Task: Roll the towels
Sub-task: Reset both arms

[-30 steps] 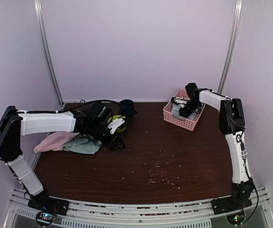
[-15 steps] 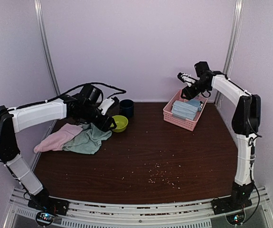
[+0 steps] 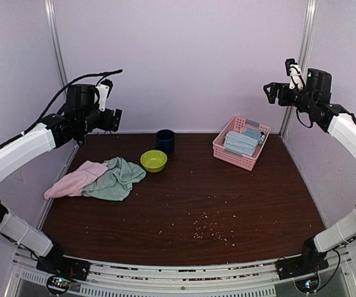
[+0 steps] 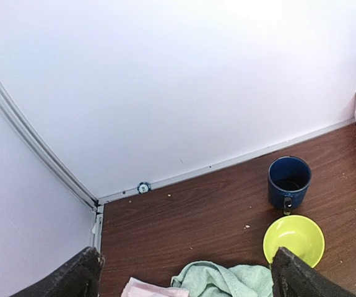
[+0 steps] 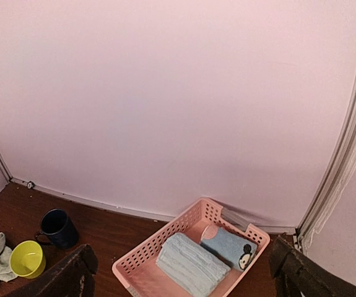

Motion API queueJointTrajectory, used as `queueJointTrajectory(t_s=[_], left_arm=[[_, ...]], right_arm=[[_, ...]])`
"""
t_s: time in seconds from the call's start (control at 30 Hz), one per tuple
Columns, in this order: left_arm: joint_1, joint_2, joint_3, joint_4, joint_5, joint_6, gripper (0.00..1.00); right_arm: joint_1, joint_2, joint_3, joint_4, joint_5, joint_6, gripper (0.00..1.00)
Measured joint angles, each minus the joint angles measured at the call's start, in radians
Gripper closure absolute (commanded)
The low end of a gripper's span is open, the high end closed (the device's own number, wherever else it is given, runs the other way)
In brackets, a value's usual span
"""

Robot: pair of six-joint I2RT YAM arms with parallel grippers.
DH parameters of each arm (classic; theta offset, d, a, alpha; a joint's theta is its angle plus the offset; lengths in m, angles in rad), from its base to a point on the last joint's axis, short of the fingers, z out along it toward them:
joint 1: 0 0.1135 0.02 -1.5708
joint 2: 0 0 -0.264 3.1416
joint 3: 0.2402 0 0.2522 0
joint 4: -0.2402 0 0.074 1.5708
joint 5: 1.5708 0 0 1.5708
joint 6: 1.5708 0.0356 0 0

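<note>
A mint green towel (image 3: 117, 178) lies crumpled at the table's left, overlapping a pink towel (image 3: 75, 180). Both also show at the bottom of the left wrist view: the mint towel (image 4: 227, 281) and the pink towel (image 4: 147, 289). Inside the pink basket (image 3: 227, 154) lie a rolled pale blue towel (image 5: 190, 266) and a rolled light blue patterned towel (image 5: 230, 246). My left gripper (image 3: 108, 106) hangs open high above the back left corner. My right gripper (image 3: 281, 83) is open, high above the basket. Neither holds anything.
A lime-green bowl (image 3: 153, 161) and a dark blue mug (image 3: 164, 141) stand mid-back on the brown table (image 3: 215, 198). Crumbs dot the table's front middle. White walls close the back and sides, with metal rails in the corners.
Both arms have lifted high off the table. The right gripper opened and left the basket with the towels inside. The left gripper opened wider and rose from the mint towel.
</note>
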Motion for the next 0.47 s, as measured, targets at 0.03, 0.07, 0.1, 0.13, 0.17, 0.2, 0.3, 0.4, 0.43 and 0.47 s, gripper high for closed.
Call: queueJointTrajectory(t_s=[0.03, 0.07, 0.1, 0.13, 0.17, 0.2, 0.3, 0.4, 0.43, 0.47], left_arm=[[0.000, -0.019, -0.033, 0.028, -0.009, 0.002, 0.02], [0.000, -0.042, -0.071, 0.054, -0.015, 0.006, 0.02], [0.000, -0.063, -0.101, 0.074, -0.022, 0.009, 0.02], [0.000, -0.076, -0.119, 0.085, -0.026, 0.010, 0.02], [0.000, -0.091, -0.137, 0.098, -0.032, 0.013, 0.02], [0.000, -0.102, -0.147, 0.109, -0.037, 0.017, 0.02], [0.000, -0.117, -0.155, 0.143, -0.048, 0.023, 0.02], [0.000, -0.120, -0.157, 0.170, -0.051, 0.026, 0.02], [0.000, -0.120, -0.157, 0.172, -0.051, 0.026, 0.02], [0.000, -0.119, -0.157, 0.172, -0.051, 0.026, 0.02]], right_arm=[[0.001, -0.026, -0.041, 0.015, 0.003, 0.010, 0.00], [0.001, -0.049, -0.077, 0.028, 0.006, 0.021, 0.00], [0.001, -0.072, -0.109, 0.038, 0.012, 0.034, 0.00], [0.001, -0.090, -0.129, 0.045, 0.015, 0.041, 0.00], [0.001, -0.108, -0.149, 0.059, 0.018, 0.053, 0.00], [0.001, -0.127, -0.165, 0.068, 0.019, 0.060, 0.00], [0.001, -0.170, -0.196, 0.100, 0.020, 0.073, 0.00], [0.001, -0.182, -0.211, 0.125, 0.023, 0.078, 0.00], [0.001, -0.181, -0.215, 0.130, 0.024, 0.079, 0.00], [0.001, -0.180, -0.219, 0.132, 0.024, 0.079, 0.00]])
